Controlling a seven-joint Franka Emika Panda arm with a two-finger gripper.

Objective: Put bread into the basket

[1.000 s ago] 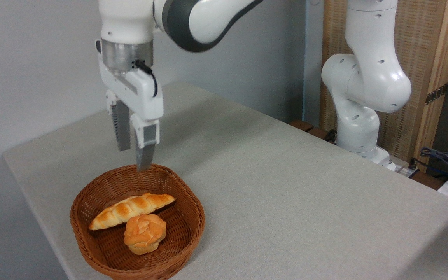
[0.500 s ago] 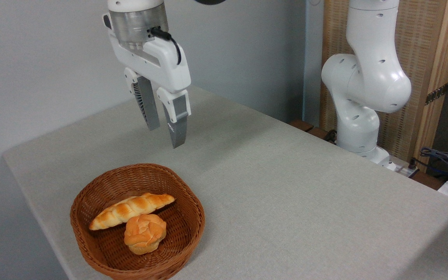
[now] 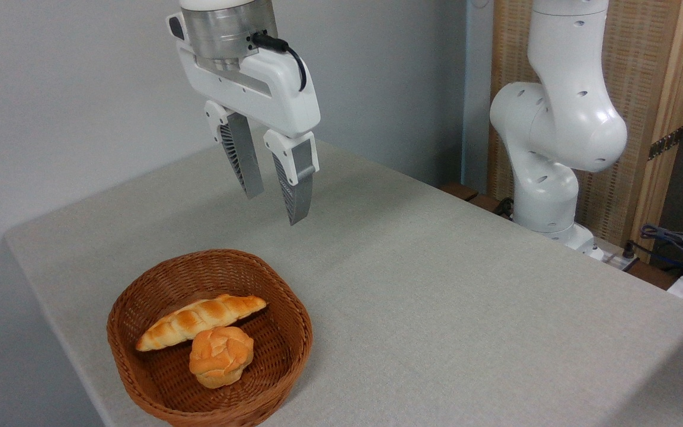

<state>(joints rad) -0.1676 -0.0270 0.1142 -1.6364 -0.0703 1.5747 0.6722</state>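
Golden bread point(image 3: 200, 321) lies below gripper point(image 3: 275, 206).

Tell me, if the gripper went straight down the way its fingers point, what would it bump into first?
Probably the bare table, just behind the basket. The open gripper holds nothing, though one view leaves depth unsure.

A grey table point(image 3: 436, 308) with a rounded corner stood against a plain pale wall point(image 3: 63, 89). At right rose a woven panel point(image 3: 510, 65) in a wooden frame point(image 3: 670, 112); cables point(image 3: 673, 240) lay beside it. Lighting was soft and even.
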